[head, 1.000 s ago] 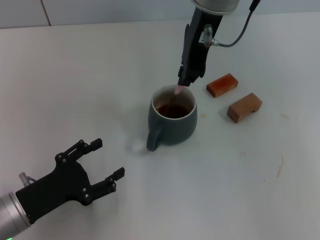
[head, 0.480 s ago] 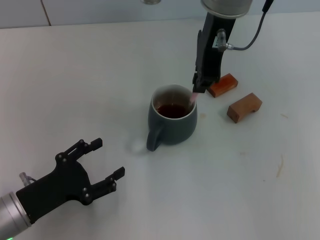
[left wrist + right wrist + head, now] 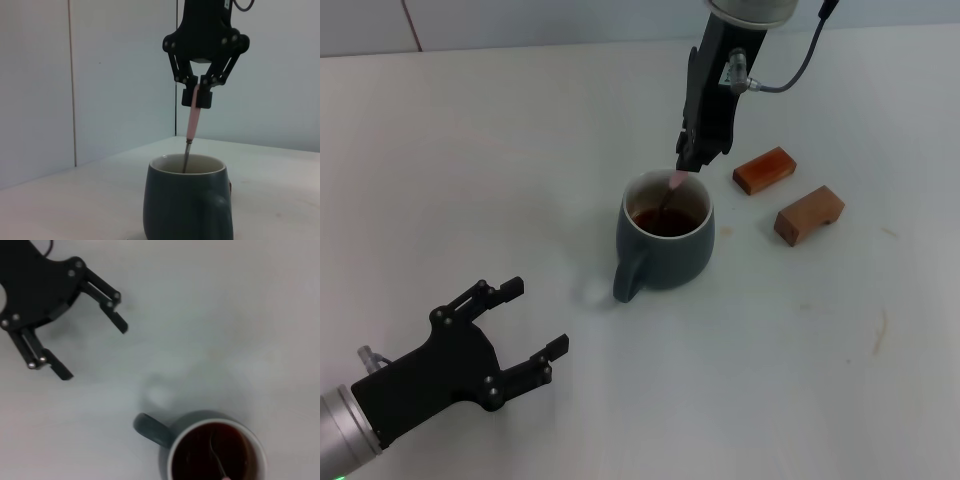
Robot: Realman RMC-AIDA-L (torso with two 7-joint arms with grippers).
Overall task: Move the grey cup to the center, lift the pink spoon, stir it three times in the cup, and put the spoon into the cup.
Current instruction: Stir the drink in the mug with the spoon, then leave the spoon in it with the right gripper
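The grey cup (image 3: pixel 665 235) stands mid-table with dark brown liquid, its handle toward my left arm; it also shows in the left wrist view (image 3: pixel 187 202) and the right wrist view (image 3: pixel 212 452). My right gripper (image 3: pixel 686 165) is above the cup's far rim, shut on the pink spoon (image 3: pixel 675 181). The spoon hangs upright with its metal end in the liquid, as the left wrist view (image 3: pixel 192 124) shows under the right gripper (image 3: pixel 199 97). My left gripper (image 3: pixel 525 325) is open and empty at the front left, apart from the cup; it shows in the right wrist view (image 3: pixel 87 345).
Two brown wooden blocks lie right of the cup, one nearer the back (image 3: pixel 764 170) and one nearer the front (image 3: pixel 809 214). A white wall runs along the table's far edge.
My right gripper swung with the spoon to the cup's right rim half a second ago and is now back over the far rim. The left arm has not moved.
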